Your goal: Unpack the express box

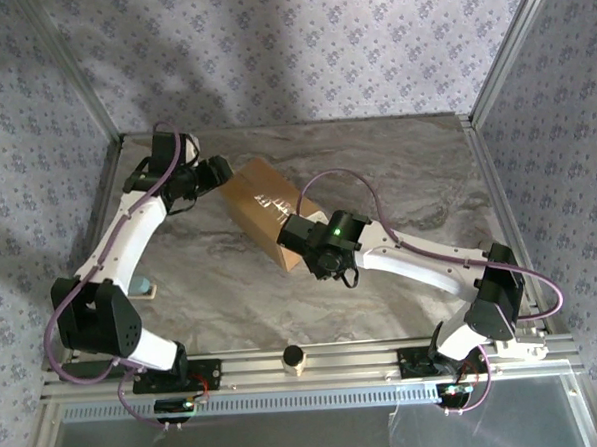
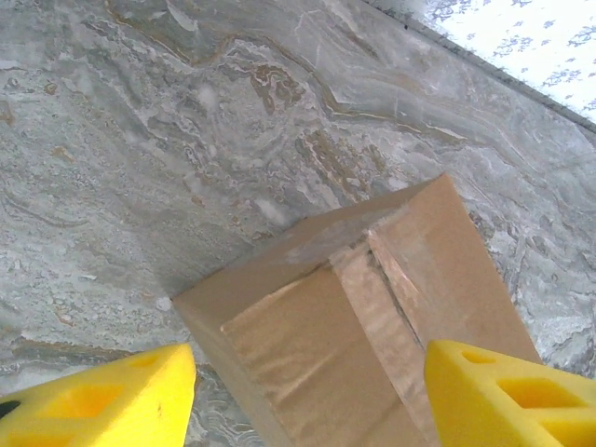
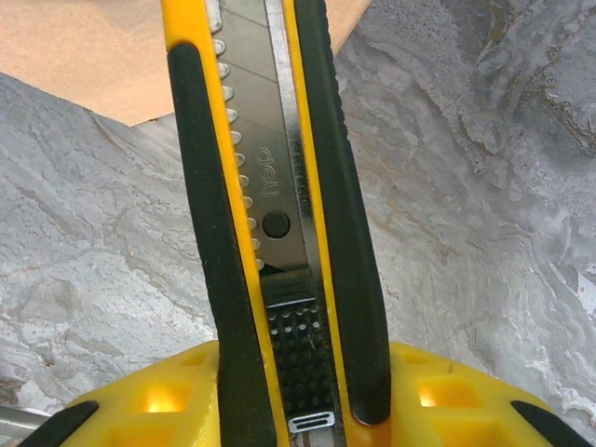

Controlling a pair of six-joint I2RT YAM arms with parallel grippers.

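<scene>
The express box [image 1: 266, 207] is a tan cardboard carton lying at an angle on the marble table, its flaps closed under glossy clear tape [image 2: 372, 307]. My left gripper [image 1: 219, 174] hovers at the box's far-left end. In the left wrist view it [image 2: 309, 365] is open, with its yellow fingers [image 2: 102, 400] spread to either side of the box's taped end and clear of it. My right gripper [image 1: 306, 245] sits at the box's near-right end. It [image 3: 298, 382] is shut on a yellow-and-black utility knife [image 3: 270, 205], whose blade points toward a corner of the box [image 3: 84, 56].
A small dark-topped cylinder [image 1: 295, 357] stands on the front rail between the arm bases. A small pale blue object [image 1: 142, 286] lies near the left edge. Metal frame posts and patterned walls close in the table [image 1: 396, 168] on three sides.
</scene>
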